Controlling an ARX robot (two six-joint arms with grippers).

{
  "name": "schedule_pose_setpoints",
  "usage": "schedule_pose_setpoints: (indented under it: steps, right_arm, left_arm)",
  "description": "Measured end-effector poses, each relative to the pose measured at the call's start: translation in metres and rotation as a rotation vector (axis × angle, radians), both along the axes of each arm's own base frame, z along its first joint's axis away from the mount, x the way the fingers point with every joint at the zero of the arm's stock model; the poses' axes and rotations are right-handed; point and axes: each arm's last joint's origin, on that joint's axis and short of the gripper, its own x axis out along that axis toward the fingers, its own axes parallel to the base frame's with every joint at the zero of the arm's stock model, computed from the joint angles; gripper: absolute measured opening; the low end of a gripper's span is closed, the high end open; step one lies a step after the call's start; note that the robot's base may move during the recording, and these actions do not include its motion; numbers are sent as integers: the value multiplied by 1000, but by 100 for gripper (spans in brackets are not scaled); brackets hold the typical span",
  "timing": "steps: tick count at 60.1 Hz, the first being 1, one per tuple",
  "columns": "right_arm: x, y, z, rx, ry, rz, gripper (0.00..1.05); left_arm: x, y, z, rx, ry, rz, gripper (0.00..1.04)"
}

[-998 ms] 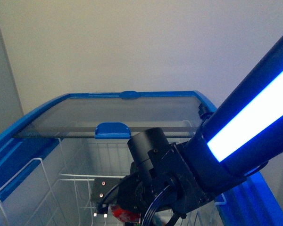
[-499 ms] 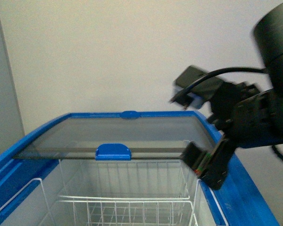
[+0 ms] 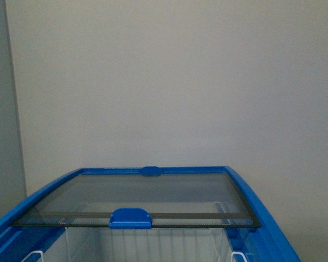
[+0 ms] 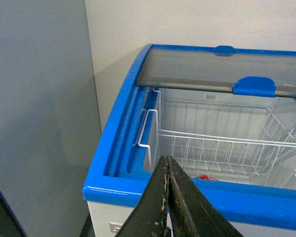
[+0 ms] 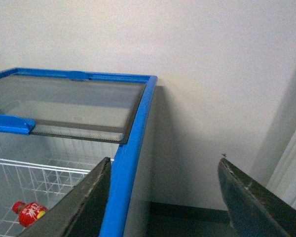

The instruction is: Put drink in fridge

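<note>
The fridge (image 3: 257, 207) is a chest cabinet with a blue top rim. Its tinted glass lid (image 3: 153, 196) and blue handle (image 3: 130, 217) are slid to the back, so the near half stands open. The drink (image 5: 32, 212), a red bottle, lies down inside the fridge among the white wire baskets (image 5: 49, 173). A red sliver of the drink (image 4: 203, 177) shows over the front rim (image 4: 118, 143). My left gripper (image 4: 166, 159) is shut and empty, in front of that rim. My right gripper (image 5: 164, 160) is open and empty, straddling the fridge's right side rim (image 5: 135, 133). Neither arm shows in the front view.
A white wire basket (image 4: 222, 148) hangs inside the fridge, hooked over its left wall. A grey panel (image 4: 39, 98) stands close to the fridge's left side. A plain wall (image 3: 169, 82) rises behind. Dark floor (image 5: 187, 217) and a pale panel (image 5: 291, 148) lie to the fridge's right.
The right arm hung low in the open fridge with something red at its gripper, then rose and left the front view. The fridge now sits lower in that view.
</note>
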Motion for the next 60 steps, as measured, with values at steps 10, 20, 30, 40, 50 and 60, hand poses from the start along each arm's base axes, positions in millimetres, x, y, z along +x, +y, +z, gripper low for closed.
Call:
schedule_pose_setpoints:
  steps: [10, 20, 30, 40, 50, 60]
  right_arm:
    - [-9, -8, -24, 5, 31, 24, 39]
    - [-20, -15, -38, 8, 29, -3, 6]
    - [-29, -15, -48, 10, 25, -4, 3]
    - [-34, -15, -53, 10, 26, -4, 3]
    - [-40, -15, -60, 10, 28, -5, 3]
    - [-44, -15, -65, 10, 13, -4, 3]
  left_arm:
    - [0, 0, 0, 0, 0, 0, 3]
    - [0, 0, 0, 0, 0, 0, 3]
    - [0, 0, 0, 0, 0, 0, 3]
    - [0, 0, 0, 0, 0, 0, 3]
    - [0, 0, 0, 0, 0, 0, 3]
    - [0, 0, 0, 0, 0, 0, 3]
